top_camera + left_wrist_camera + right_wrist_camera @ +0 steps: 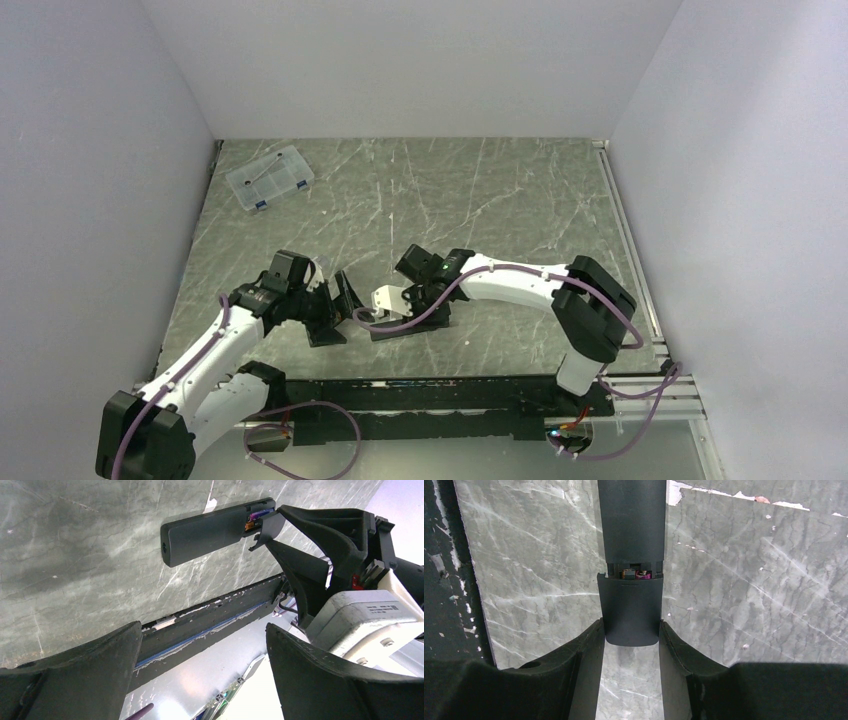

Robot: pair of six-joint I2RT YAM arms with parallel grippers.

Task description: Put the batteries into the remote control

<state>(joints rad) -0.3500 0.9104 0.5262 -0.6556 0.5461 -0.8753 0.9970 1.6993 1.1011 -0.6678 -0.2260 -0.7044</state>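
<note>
Centre frame, the right gripper [630,626] clamps the remote control's [631,520] cover [631,611] over seated batteries [636,573]; sliding it shut seems next, while the left gripper [202,672] gapes empty.

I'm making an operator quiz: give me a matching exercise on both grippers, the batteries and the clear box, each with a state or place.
1 left gripper
2 right gripper
3 batteries
4 clear box

a far-left corner of the table
b in the gap of the remote control
c open, empty
d shut on the remote control

Pairs: 1c, 2d, 3b, 4a
</note>
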